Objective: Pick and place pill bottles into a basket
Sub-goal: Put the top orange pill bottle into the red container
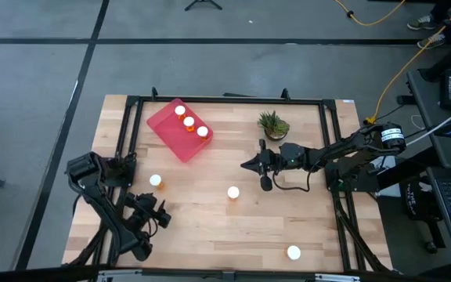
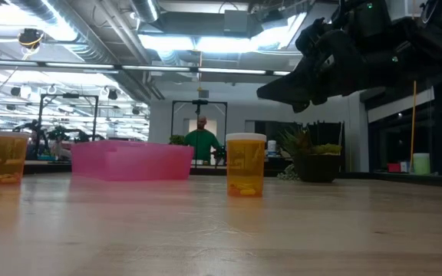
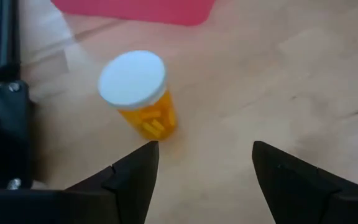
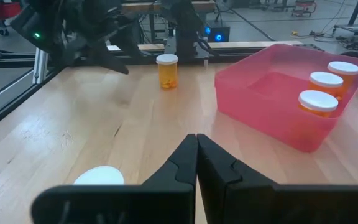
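Note:
The red-pink basket (image 1: 177, 135) sits at the table's far left and holds three orange pill bottles with white caps (image 1: 189, 121), upright. Three more bottles stand upright on the table: one (image 1: 155, 180) just beyond my left gripper (image 1: 155, 207), one mid-table (image 1: 233, 192), and one near the front edge (image 1: 293, 252). My left gripper (image 3: 204, 152) is open and empty, with the nearest bottle (image 3: 138, 93) ahead of its fingers. My right gripper (image 1: 249, 165) is shut and empty, above the table right of centre, pointing toward the basket (image 4: 284, 106).
A small green potted plant (image 1: 273, 124) stands at the table's far edge, right of the basket and behind my right arm. A black frame rail (image 1: 233, 99) runs around the table's edges. A person in green (image 2: 201, 142) stands in the room beyond.

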`<state>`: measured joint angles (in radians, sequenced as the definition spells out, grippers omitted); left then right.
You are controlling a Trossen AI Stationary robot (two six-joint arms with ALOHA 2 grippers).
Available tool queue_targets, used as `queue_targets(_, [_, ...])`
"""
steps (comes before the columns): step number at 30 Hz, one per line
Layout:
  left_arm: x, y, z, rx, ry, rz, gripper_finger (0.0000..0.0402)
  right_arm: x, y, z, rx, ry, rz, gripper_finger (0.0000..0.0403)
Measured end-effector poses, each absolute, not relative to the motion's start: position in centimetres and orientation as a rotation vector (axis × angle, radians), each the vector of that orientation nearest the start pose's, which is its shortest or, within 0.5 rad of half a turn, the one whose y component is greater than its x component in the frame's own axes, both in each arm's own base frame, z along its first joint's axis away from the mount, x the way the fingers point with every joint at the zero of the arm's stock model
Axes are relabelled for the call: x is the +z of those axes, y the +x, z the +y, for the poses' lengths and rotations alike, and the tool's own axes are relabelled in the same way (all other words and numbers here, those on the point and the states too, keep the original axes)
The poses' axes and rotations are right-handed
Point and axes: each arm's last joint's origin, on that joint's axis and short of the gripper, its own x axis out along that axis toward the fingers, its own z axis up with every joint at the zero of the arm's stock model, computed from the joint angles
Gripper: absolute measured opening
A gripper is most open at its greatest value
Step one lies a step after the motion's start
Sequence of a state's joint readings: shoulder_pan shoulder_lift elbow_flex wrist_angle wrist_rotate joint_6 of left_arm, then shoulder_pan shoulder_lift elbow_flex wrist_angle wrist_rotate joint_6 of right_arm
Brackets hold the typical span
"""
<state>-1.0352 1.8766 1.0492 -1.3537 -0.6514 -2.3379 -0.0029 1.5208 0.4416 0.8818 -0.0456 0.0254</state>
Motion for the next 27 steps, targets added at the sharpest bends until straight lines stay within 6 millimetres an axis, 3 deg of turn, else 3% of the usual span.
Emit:
queue_targets(15, [9.7,14.1,-19.5,1.047,-0.458,0.672,0.0253,16.1,27.0,0.1,0.04,0.03,0.198,0.0011])
queue_targets(27, [9.1,13.8,-18.9,1.037,-0.441,0.655,0.0253,16.1,27.0,0.1,0.04,0.03,0.198,0.0011])
